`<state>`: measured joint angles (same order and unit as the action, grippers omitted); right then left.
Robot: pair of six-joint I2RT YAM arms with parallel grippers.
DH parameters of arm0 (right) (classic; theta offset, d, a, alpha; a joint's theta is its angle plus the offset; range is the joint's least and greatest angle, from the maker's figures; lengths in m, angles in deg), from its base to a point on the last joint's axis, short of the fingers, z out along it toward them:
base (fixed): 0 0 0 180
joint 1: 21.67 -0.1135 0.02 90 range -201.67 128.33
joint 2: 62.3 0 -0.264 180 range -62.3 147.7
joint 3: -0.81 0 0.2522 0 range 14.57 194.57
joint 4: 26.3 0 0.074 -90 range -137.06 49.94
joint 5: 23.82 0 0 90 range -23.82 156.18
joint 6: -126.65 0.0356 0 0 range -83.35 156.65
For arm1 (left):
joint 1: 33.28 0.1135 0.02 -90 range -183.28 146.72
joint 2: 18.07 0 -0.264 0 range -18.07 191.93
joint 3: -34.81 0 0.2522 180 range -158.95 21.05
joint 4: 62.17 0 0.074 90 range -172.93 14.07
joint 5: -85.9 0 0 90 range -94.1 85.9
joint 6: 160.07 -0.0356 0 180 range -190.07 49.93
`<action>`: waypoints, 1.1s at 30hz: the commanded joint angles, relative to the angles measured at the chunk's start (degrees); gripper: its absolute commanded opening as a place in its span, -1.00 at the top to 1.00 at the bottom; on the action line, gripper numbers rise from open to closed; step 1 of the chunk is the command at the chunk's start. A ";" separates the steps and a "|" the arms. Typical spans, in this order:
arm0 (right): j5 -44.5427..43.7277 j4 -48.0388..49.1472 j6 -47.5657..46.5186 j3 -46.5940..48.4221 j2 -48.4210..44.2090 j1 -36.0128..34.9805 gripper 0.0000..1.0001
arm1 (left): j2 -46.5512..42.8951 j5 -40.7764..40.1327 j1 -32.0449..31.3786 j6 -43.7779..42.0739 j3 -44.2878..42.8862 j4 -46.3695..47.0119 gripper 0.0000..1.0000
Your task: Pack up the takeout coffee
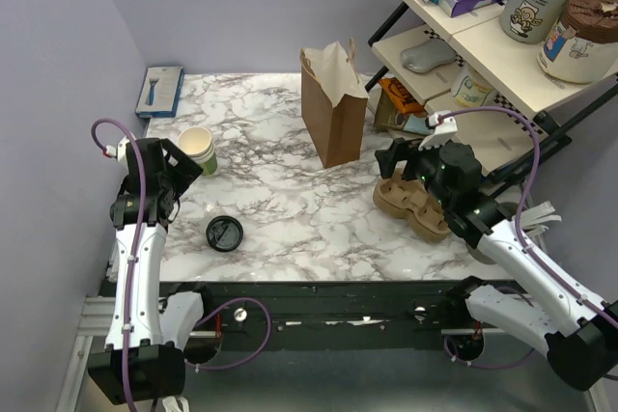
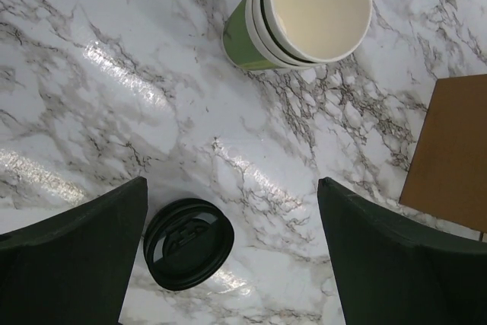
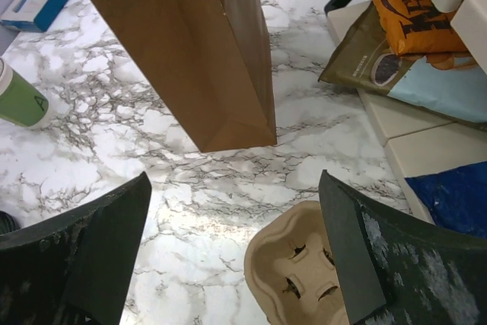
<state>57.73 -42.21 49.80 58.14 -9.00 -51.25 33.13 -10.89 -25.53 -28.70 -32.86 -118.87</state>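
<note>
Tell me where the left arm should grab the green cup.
The green cup stands upright, mouth open, lid off. I'd pinch its tapered wall below the rim, coming level from the near side with the open left gripper.

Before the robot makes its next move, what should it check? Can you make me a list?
1. Left gripper open and empty: ok. It hangs above the table between the lid and the cup.
2. Right gripper open and empty: ok.
3. Black lid on the green cup: not ok. The lid lies flat on the marble table, apart from the cup.
4. Only one cup to pick up: not ok. Several rims show, so it looks like a nested stack.
5. Brown paper bag standing with its top open: ok.
6. Cup standing upright: ok.
</note>
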 commanded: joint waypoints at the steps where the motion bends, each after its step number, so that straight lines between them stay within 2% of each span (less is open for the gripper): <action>1: 5.98 1.19 -0.40 1.07 0.75 -0.21 -1.00 | -1.02 -0.60 -0.19 -0.15 -1.37 0.66 -0.98; 4: 6.25 1.36 0.12 2.04 2.07 -0.30 -1.00 | 1.35 -1.38 -0.19 1.43 -3.39 2.85 -0.98; 8: 2.21 0.49 2.23 2.92 3.39 -0.30 -1.00 | 9.50 -3.14 -0.10 2.93 -8.22 4.09 -0.98; 16: 3.26 0.13 1.36 2.57 1.90 -0.30 -1.00 | 22.35 -6.31 -0.01 2.76 -16.57 4.27 -0.98; 19: 3.00 0.04 0.48 2.40 1.90 -0.30 -1.00 | 26.31 -7.54 0.25 2.67 -19.38 3.65 -0.76; 20: 3.43 -0.04 -0.22 2.48 1.90 -0.30 -1.00 | 28.06 -7.80 0.25 2.93 -19.91 3.39 -0.52; 23: 2.65 -1.18 -0.93 3.01 2.25 -0.30 -1.00 | 31.31 -7.89 0.25 3.37 -21.50 2.34 -0.27; 25: 2.03 -1.62 -1.37 3.27 2.42 -0.30 -1.00 | 32.99 -8.59 0.25 3.55 -22.98 0.49 -0.22; 26: 2.03 -1.89 -1.46 3.45 2.77 -0.30 -1.00 | 34.30 -8.68 0.16 3.46 -23.34 0.14 -0.13; 33: 0.54 -5.58 -2.25 6.08 5.50 -0.21 -1.00 | 38.80 -8.95 0.16 3.46 -25.80 -1.53 0.03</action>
<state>60.40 -44.59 48.77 61.62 -4.83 -51.25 69.96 -17.86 -25.46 -25.62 -56.36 -118.00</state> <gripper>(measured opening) 0.998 0.508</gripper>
